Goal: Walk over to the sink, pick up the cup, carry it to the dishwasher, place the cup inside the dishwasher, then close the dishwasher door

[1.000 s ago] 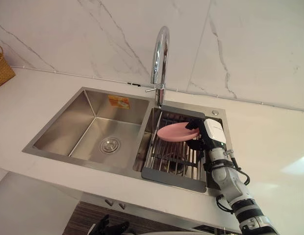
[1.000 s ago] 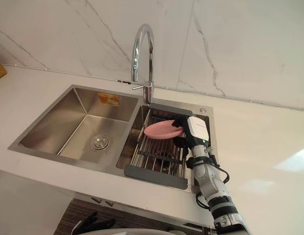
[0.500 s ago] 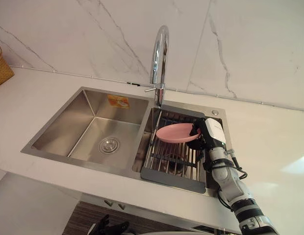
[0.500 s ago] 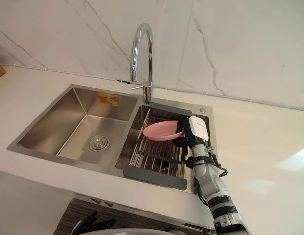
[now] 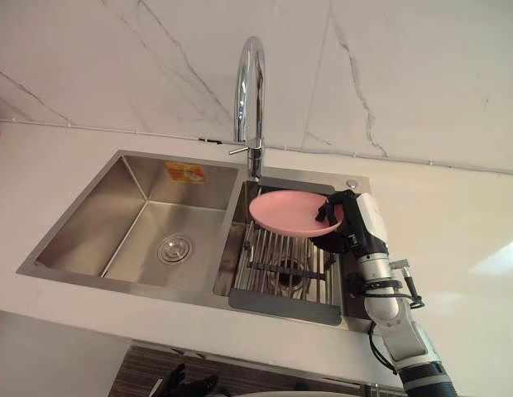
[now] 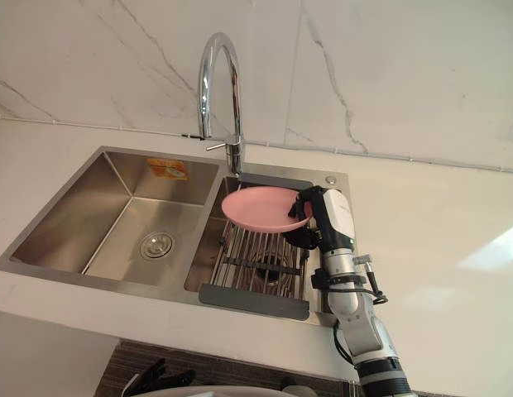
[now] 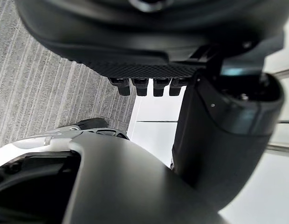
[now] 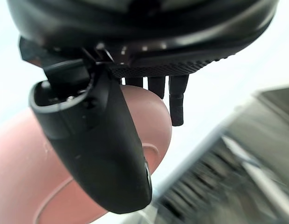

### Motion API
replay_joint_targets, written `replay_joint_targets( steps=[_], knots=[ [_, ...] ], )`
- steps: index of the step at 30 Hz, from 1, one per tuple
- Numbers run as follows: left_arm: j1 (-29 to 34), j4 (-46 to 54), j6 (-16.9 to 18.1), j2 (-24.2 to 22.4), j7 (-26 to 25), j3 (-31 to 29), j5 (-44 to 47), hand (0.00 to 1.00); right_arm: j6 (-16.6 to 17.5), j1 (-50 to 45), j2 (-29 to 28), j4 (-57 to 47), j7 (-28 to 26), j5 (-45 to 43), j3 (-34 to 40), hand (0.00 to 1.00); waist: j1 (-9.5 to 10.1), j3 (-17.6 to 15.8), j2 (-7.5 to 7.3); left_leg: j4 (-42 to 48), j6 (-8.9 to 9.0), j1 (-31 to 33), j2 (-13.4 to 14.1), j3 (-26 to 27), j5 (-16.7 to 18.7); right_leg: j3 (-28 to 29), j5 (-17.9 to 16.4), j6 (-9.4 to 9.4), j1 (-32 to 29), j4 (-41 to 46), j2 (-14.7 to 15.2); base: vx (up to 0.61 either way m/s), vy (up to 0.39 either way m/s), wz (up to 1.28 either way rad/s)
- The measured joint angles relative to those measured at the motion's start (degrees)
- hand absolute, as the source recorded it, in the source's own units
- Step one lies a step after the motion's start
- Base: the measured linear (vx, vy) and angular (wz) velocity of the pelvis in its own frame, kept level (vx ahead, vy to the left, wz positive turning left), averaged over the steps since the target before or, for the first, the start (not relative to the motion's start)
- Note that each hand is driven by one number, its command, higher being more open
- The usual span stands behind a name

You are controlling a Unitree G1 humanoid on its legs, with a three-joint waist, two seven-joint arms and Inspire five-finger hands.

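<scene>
A pink shallow dish [image 5: 290, 212] hangs roughly level above the drain rack [image 5: 283, 275] in the sink's right basin; what I see is a dish, not a cup. My right hand [image 5: 343, 220] is shut on its right rim. In the right wrist view the thumb [image 8: 102, 154] lies over the pink dish [image 8: 23, 158] and the fingers [image 8: 177, 100] reach behind it. My left hand [image 5: 186, 385] hangs low below the counter edge with relaxed fingers, seen close up as the left hand [image 7: 219, 140] over a grey striped floor.
The steel sink's left basin [image 5: 149, 236] holds only its drain. A tall chrome faucet [image 5: 250, 99] rises just behind the dish. White counter [image 5: 455, 240] runs on both sides, with a marble wall behind.
The right hand has lifted the pink dish up off the rack and closer to the faucet, turning it more level. The camera has also shifted, sliding the whole scene left.
</scene>
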State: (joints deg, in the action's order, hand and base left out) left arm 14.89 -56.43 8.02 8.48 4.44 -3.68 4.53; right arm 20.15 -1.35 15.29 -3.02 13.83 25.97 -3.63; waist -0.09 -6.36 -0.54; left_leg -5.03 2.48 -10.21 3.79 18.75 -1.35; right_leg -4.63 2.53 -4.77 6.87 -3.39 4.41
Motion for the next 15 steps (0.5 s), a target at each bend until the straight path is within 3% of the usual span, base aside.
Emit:
replay_joint_targets(
  steps=[5, 15],
  knots=[
    [0.0, -0.7, 0.2, 0.0, -0.1, 0.0, 0.0, 1.00, 3.6, -1.8, -1.1, -6.6, 0.5, -0.1, 1.9, 0.00, -0.85, 0.1, 0.16, 0.0, 0.12, -0.8, 0.2, 1.6, 0.1, 1.5, 0.4, 0.32, 0.0, 0.0, -0.3, -0.05, -0.018, -0.16],
    [-0.1, -2.7, 0.7, -0.5, -0.2, 0.2, 0.0, 1.00, 4.9, -7.2, -1.8, -14.6, 1.2, -3.5, 6.1, 0.00, -1.63, 1.1, 1.33, 0.1, 1.27, -2.0, 1.4, 5.5, 1.0, 5.6, 0.8, 1.03, -0.9, -0.1, -1.6, -0.02, -0.024, -0.22]
  ],
)
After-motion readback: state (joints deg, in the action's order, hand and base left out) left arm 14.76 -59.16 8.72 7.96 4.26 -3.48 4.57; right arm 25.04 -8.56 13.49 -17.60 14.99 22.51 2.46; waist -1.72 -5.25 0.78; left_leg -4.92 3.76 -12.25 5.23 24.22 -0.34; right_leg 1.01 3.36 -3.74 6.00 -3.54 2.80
